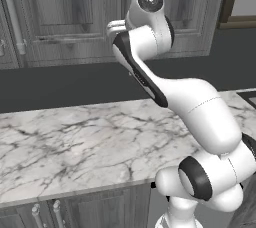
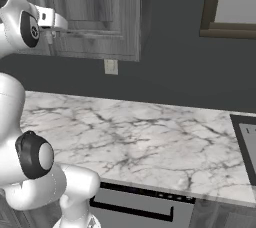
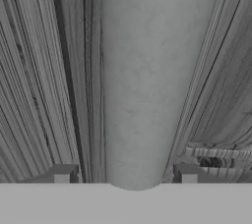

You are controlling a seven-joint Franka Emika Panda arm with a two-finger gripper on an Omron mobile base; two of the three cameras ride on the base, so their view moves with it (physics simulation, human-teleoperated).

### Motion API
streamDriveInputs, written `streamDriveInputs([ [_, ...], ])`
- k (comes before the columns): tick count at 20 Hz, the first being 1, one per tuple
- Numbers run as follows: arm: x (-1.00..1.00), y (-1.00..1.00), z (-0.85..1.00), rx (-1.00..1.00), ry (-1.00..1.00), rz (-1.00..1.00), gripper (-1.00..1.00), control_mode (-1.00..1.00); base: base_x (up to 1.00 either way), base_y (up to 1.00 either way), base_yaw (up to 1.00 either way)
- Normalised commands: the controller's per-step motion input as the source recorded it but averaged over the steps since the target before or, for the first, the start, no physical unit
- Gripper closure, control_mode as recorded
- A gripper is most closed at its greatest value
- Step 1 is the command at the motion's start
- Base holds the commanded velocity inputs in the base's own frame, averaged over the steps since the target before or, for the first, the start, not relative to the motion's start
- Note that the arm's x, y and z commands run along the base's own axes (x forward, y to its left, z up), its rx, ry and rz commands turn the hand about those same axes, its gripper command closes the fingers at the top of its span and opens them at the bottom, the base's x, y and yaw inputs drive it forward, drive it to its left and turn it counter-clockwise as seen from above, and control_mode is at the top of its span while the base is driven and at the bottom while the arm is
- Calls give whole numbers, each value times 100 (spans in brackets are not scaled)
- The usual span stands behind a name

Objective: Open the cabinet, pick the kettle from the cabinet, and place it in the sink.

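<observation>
The cabinet (image 1: 75,17), its dark wood-grain door shut across the top of the left base view, has yet to be opened; its silver bar handle (image 3: 140,80) runs up the centre of the hand view as a broad pale column, with the pincer (image 3: 125,174) set astride it, one grey fingertip (image 3: 63,173) at lower left and the other at lower right. The jaws stand fairly wide, bracketing the bar with a sliver of door grain showing on either side; whether the pads already touch the metal cannot be told. In the right base view the wrist (image 2: 50,19) reaches to the door's edge at upper left, above the white marble tabletop (image 2: 135,132). By this evidence the job is at its first step: the handle is lined up, the door remains to be pulled, and the kettle, presumably behind it, remains to be lifted out and carried to the sink (image 2: 247,142), whose dark rim edges the right border.
</observation>
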Motion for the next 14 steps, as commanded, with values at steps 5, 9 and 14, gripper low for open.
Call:
streamDriveInputs([
  [5, 16, 1, 0, 0, 0, -2, 100, -100, 0, 0, 0],
  [9, 15, 3, 0, 1, 0, -2, 100, -100, 0, 0, 0],
  [14, 5, 3, 0, 3, 0, 0, 100, -100, 0, 0, 0],
])
